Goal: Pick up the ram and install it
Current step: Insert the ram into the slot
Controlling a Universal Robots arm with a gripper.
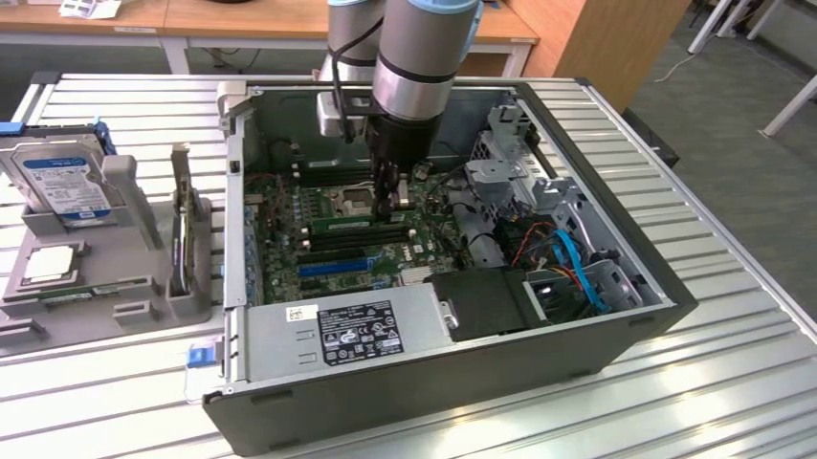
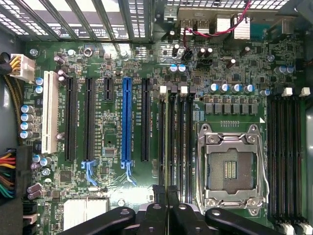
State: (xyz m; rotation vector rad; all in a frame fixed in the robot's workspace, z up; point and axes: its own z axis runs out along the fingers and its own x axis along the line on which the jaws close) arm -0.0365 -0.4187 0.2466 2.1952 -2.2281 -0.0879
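The ram point(image 1: 347, 223) is a thin green stick standing on edge in one of the black memory slots beside the processor socket point(image 1: 351, 199). In the wrist view the ram point(image 2: 172, 147) shows edge-on as a faint greenish line along the second slot. My gripper point(image 1: 392, 203) hangs inside the open computer case over the end of the stick nearer the exterior view's right. Its black fingers are shut together. In the wrist view the gripper point(image 2: 167, 192) has its tips right over that slot. Whether the tips touch the stick cannot be told.
The blue expansion slot point(image 2: 126, 122) and the empty processor socket point(image 2: 230, 169) flank the memory slots. Case walls, the power supply point(image 1: 344, 330) and blue cables point(image 1: 575, 268) crowd the board. On the exterior view's left, a grey tray point(image 1: 26, 335) holds a hard drive point(image 1: 57, 177) and a silver processor point(image 1: 52, 263).
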